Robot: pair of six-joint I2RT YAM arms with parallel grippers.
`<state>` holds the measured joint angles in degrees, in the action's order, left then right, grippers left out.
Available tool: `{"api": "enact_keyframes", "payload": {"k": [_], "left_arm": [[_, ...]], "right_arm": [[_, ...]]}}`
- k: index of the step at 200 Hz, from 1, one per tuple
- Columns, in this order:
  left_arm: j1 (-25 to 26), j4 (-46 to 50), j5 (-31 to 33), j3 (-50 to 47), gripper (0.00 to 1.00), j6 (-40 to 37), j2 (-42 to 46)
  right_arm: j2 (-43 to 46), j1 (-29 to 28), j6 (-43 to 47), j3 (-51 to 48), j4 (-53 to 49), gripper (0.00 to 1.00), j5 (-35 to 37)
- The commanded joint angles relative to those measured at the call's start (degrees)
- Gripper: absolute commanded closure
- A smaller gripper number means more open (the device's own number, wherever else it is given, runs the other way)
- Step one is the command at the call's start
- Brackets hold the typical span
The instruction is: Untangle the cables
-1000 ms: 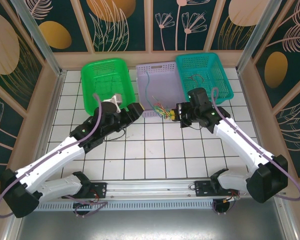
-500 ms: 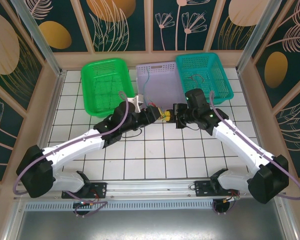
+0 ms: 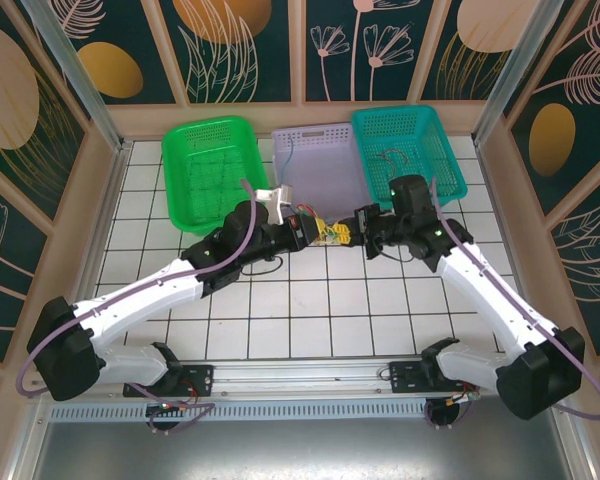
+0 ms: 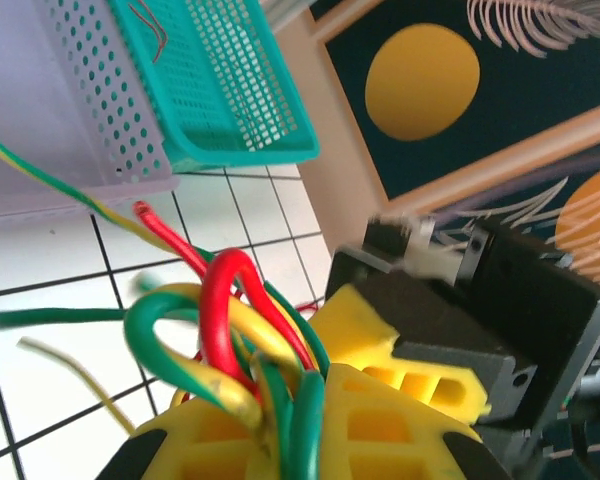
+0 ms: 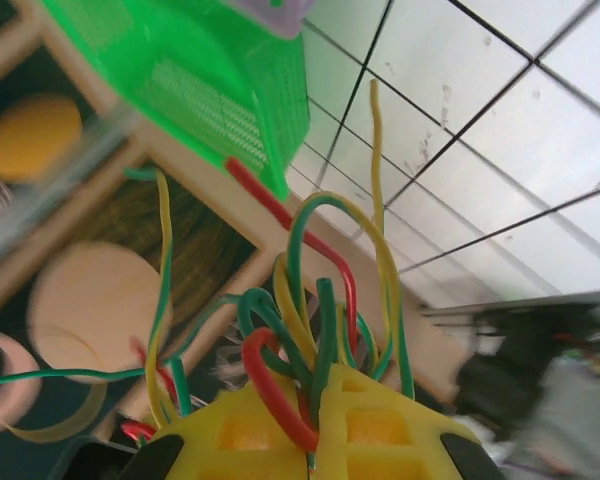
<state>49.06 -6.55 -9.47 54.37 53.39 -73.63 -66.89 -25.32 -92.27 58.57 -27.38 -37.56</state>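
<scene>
Left pincer (image 3: pixel 318 232) and right pincer (image 3: pixel 347 231) face each other, both pinching the tangle of thin green, yellow and red wires (image 4: pixel 215 330) above the white tiled tabletop (image 3: pixel 330 300)

green basket (image 3: pixel 169 178): upper left of your top view, on the tiles, just beside the lilac one.
lilac basket (image 3: pixel 311 131): top centre, between green and teal.
teal basket (image 3: pixel 448 158): upper right, hard against the lilac basket.
tiled table (image 3: pixel 320 320): white tiles, dark grout, mid-frame.
wall panels (image 3: pixel 250 50): dark floral print in wooden frames, on three sides.
rail (image 3: pixel 300 374): aluminium, along your bottom edge.
</scene>
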Motion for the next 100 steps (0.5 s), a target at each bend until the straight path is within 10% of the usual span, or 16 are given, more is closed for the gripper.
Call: {"api": "enact_keyframes", "payload": {"k": [1, 66, 100], "left_arm": [[-3.20, 17.78, 0.17, 0.24, 1.00, -6.69, 2.08], [-8.42, 19.71, -6.23, -2.42, 1.00, -7.50, 5.62], [-8.46, 17.47, -14.36, -1.01, 1.00, -6.40, 3.14]], "right_arm": [[-6.76, 6.26, 32.58, 8.55, -15.50, 1.00, 6.13], [-10.02, 8.47, 53.92, 10.88, -25.23, 1.00, 10.75], [-1.94, 4.51, 58.78, 10.34, -13.05, 0.52, 9.20]]}}
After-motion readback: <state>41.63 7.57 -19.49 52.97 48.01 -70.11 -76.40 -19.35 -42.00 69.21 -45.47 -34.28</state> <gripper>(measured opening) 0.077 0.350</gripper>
